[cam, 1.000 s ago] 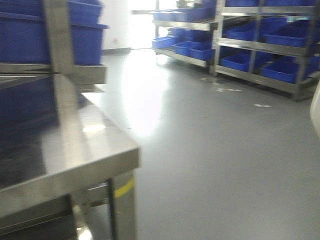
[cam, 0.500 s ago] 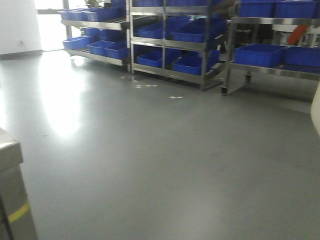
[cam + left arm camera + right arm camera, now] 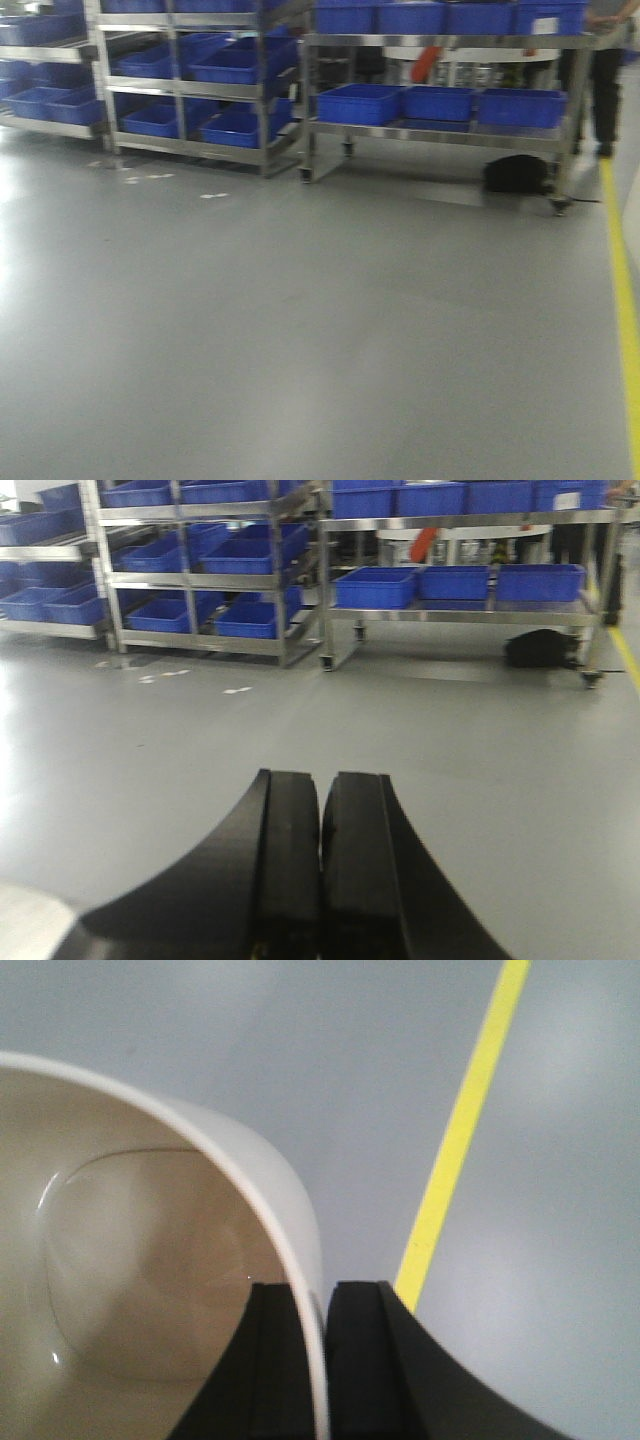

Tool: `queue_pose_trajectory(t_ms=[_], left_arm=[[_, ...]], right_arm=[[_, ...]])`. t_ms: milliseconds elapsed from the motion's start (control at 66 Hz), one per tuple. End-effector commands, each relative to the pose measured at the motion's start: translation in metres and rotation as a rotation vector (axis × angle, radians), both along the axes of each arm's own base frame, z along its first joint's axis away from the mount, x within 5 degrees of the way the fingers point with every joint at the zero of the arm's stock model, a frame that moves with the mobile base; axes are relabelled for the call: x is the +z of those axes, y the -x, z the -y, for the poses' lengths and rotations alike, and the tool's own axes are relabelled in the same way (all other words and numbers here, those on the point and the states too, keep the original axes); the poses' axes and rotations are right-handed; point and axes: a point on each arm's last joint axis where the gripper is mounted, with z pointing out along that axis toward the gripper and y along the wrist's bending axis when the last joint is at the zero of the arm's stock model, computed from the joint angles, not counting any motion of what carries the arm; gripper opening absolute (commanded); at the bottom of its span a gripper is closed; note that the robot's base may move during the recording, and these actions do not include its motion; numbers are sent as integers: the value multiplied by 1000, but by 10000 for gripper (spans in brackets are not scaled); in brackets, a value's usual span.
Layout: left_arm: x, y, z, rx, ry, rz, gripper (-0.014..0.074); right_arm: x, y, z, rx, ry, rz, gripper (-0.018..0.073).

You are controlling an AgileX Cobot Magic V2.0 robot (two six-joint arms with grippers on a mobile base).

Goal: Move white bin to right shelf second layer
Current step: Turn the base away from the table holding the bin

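Note:
In the right wrist view the white bin (image 3: pixel 150 1260) fills the left half, a glossy cream tub seen from above its open mouth. My right gripper (image 3: pixel 322 1286) is shut on its rim, one finger inside the wall and one outside. The bin hangs above the grey floor. My left gripper (image 3: pixel 322 776) is shut with nothing between its fingers, pointing over bare floor. Sloped steel racks (image 3: pixel 200 92) with blue crates stand far off at the back left. I cannot tell from here which level is the right shelf second layer.
A wheeled steel cart (image 3: pixel 440 128) carrying blue crates stands at the back centre, with a black object (image 3: pixel 515 173) on the floor beneath it. A person's dark legs (image 3: pixel 605 95) are at the far right. A yellow floor line (image 3: pixel 625 300) runs along the right side.
The front view has swung to the right. The steel table left the frame, the racks slid left, and the cart and yellow line came in. The bin's edge still shows at its right border.

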Motion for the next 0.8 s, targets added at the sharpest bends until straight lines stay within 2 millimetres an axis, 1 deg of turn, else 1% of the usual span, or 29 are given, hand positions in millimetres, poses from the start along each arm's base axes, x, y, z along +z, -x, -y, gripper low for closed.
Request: queue_pose_trajectory(t_ms=[0,788], left_arm=[[-4,0,0,1,17,59,85],[-4,0,0,1,17,59,85]], right_arm=[[15,-3,0,2,9,102,49],[15,-3,0,2,9,102,49]])
